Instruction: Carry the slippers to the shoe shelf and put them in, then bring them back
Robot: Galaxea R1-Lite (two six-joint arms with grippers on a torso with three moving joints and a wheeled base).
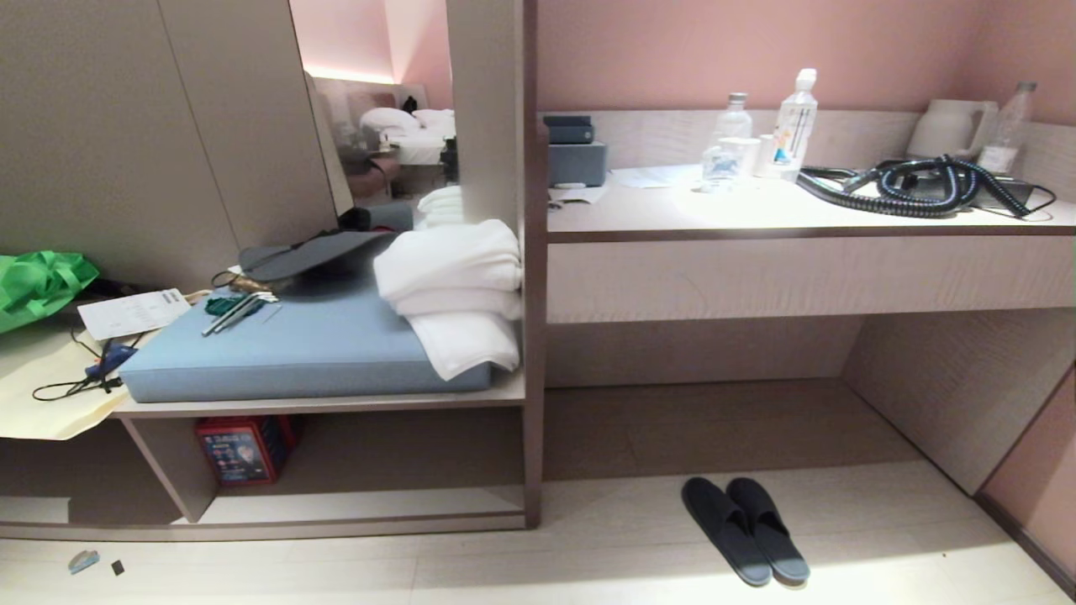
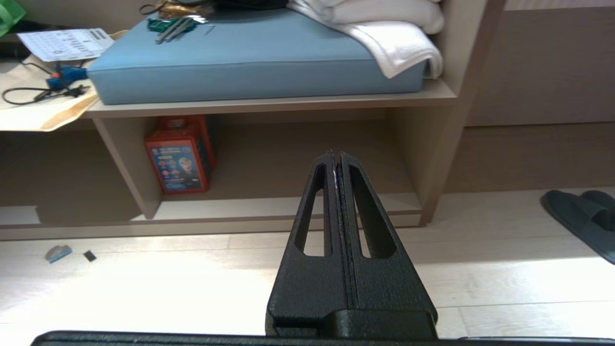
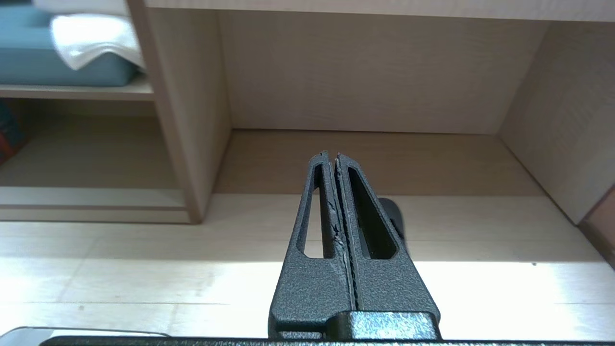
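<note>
Two slippers (image 1: 746, 529), three bottles (image 1: 794, 126), one kettle (image 1: 952, 128), one blue cushion (image 1: 303, 349), one red box (image 1: 244, 449).

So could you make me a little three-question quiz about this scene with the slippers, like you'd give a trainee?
1. True or false: the slippers already sit inside the shoe shelf.
2. What lies folded on the blue cushion? A) white towels B) a red box C) a kettle
3. Fill in: both the left gripper and the right gripper have their fingers ____.

Key:
1. False; they lie side by side on the pale floor, in front of the desk's open space, to the right of the shelf.
2. A, the white towels.
3. Shut, and holding nothing.
</note>
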